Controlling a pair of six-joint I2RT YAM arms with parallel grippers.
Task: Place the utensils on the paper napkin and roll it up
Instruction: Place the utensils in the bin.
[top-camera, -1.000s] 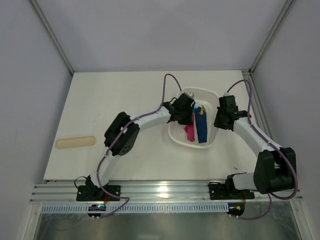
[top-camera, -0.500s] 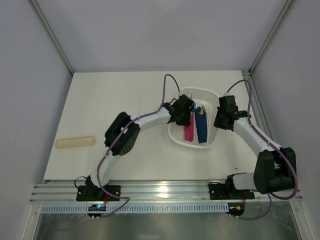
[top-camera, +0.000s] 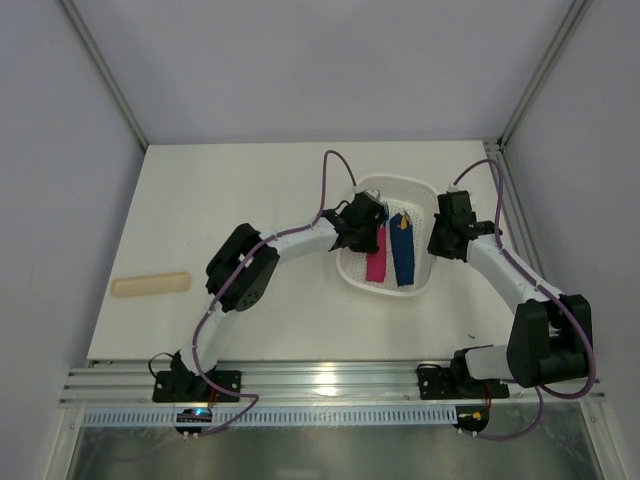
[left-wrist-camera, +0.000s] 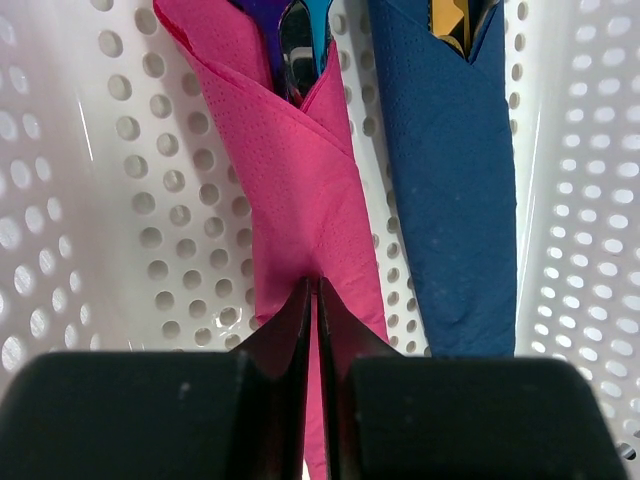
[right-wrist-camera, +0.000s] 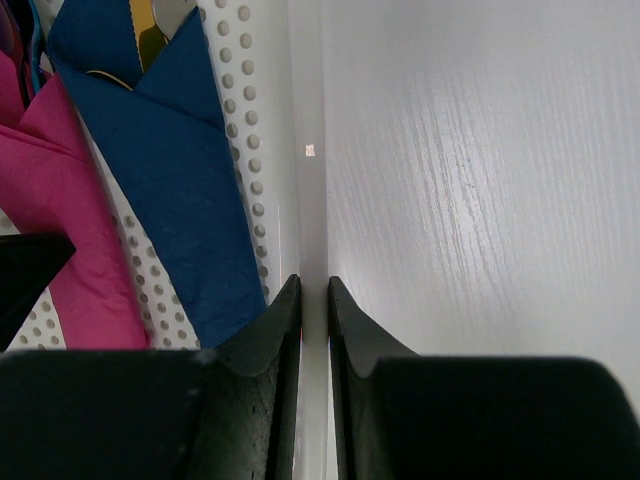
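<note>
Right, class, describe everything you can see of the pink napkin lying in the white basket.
The paper napkin is thin magenta-pink paper with a fine dimpled texture. It is folded into a slim roll, and its overlapping flaps form a V at the open end, where the utensils poke out. It lies flat in the perforated white basket beside a blue roll, with a strip of basket floor showing between them. The left gripper appears pinched shut on its middle.

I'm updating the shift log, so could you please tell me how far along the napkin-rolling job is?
Done: the paper napkin is rolled around the utensils, whose tips show at its top, and lies in the white basket beside a blue roll. In hand: the left gripper pinches the roll's middle; the right gripper clamps the basket's rim. Remaining: seemingly only letting go.
</note>
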